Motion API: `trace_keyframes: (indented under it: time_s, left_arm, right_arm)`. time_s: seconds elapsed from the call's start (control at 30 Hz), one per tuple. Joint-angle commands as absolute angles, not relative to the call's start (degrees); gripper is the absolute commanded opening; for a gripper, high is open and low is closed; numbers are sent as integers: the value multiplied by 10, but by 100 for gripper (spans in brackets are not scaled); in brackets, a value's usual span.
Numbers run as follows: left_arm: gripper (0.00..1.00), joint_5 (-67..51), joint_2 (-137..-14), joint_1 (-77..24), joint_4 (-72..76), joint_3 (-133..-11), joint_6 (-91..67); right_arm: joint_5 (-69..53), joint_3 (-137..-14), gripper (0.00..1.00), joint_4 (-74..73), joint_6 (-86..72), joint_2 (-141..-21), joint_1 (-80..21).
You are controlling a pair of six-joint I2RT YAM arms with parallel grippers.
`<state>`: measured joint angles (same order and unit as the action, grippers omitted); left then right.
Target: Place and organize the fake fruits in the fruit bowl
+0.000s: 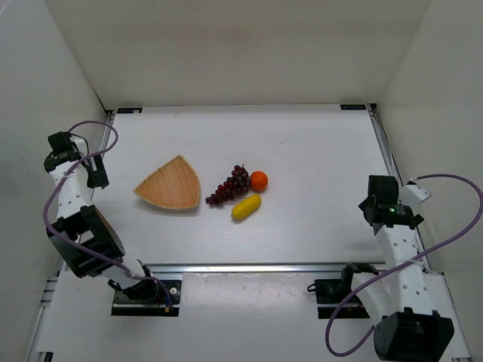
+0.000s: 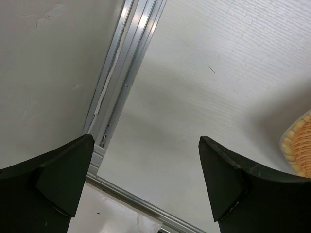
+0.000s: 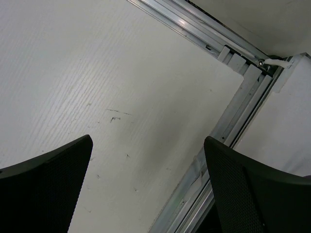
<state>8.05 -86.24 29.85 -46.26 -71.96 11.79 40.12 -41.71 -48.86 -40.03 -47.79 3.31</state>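
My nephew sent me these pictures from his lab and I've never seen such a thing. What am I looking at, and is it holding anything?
These are two robot arms bolted at the near edge of a white table. The wide picture looks down from above and behind them; the other two come from a camera on each wrist, so the dark shapes at the bottom are that arm's own fingers. On the table lie an empty wicker basket and, just right of it, a grape bunch, an orange and a yellow lemon-like fruit. The left gripper and the right gripper are both open, holding nothing.
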Motion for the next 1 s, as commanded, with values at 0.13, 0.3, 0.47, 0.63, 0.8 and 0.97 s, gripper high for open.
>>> trace_keyframes:
  time_s: [0.13,0.3,0.47,0.63,0.8,0.97]
  left_arm:
    - [100,36,-820,283,-463,-712,166]
    - [100,57,-787,148,-463,-707,194]
    - [100,86,-819,-128,-482,-746,202]
    - [100,20,-961,-276,-525,-847,197]
    - [100,-67,-1082,-351,-557,-957,191]
    - [100,-50,-1166,-374,-557,-979,178]
  right_arm:
    - [412,-413,99,-475,-397,-465,35]
    - [396,-418,99,-475,-397,-465,35]
    - [369,-430,99,-475,-397,-479,35]
    - [358,-430,99,-480,-397,-479,35]
    - [358,-419,99,-491,-397,-464,30]
    - [370,-413,99,-503,-392,-450,30]
